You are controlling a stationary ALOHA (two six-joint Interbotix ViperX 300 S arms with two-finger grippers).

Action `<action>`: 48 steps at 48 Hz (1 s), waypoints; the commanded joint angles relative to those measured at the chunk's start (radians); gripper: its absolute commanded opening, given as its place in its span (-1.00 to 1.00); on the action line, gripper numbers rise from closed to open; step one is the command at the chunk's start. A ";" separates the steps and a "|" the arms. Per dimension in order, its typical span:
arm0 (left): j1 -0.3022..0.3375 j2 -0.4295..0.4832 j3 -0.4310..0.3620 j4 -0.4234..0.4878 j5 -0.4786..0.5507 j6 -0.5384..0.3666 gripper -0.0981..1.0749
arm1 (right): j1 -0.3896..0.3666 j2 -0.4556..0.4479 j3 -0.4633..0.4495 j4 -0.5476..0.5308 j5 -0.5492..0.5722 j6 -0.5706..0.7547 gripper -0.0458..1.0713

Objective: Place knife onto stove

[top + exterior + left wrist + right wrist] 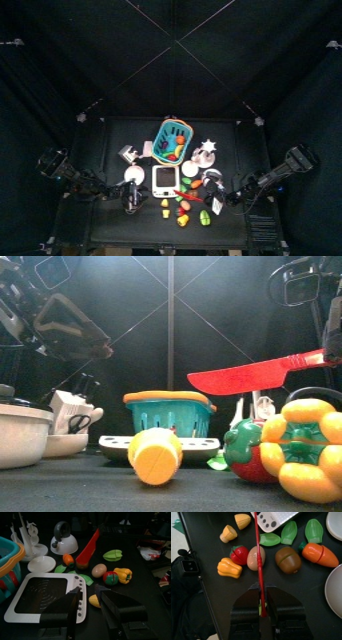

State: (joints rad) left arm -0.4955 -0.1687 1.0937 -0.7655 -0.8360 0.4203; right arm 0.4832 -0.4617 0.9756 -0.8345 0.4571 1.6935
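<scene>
— While the red knife [257,559] is up off the table, how would you say it handles?

— Judging by its look, it's a light, stiff plastic toy, smooth and likely slippery. The right gripper [261,601] has its jaws closed on the handle end, which seems the proper place to hold it; the long blade sticks out ahead and could swing if the grip loosens.

— Where is it relative to the stove [48,597]?

— In the front view the knife [254,372] hangs level above the toy food, blade tip toward 9 o'clock. In the right wrist view the tip nearly reaches the stove's corner [274,519] at 12 o'clock, passing over an egg [254,559].

— And the arm's pose?

— It reaches in from 3 o'clock, wrist held low and raised just clear of the yellow pepper [310,446].

— The left gripper [91,602]?

— Jaws apart, holding nothing, hovering off the stove's left side, with the teal basket [9,559] at its 9 o'clock side.
</scene>
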 commanded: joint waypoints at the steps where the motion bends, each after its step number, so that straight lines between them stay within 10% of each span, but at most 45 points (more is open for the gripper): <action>1: 0.003 -0.008 -0.009 0.012 -0.011 0.003 0.39 | -0.074 0.017 -0.014 -0.044 -0.040 0.000 -0.22; 23: 0.017 -0.006 -0.008 0.026 -0.011 0.003 0.39 | -0.465 0.207 -0.043 -0.184 -0.457 -0.002 -0.22; 48: 0.017 -0.006 -0.005 0.026 -0.011 0.002 0.39 | -0.591 0.359 -0.083 -0.293 -0.643 0.000 -0.18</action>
State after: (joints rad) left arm -0.4801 -0.1687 1.0968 -0.7424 -0.8376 0.4218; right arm -0.0966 -0.0966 0.9127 -1.1198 -0.1795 1.6935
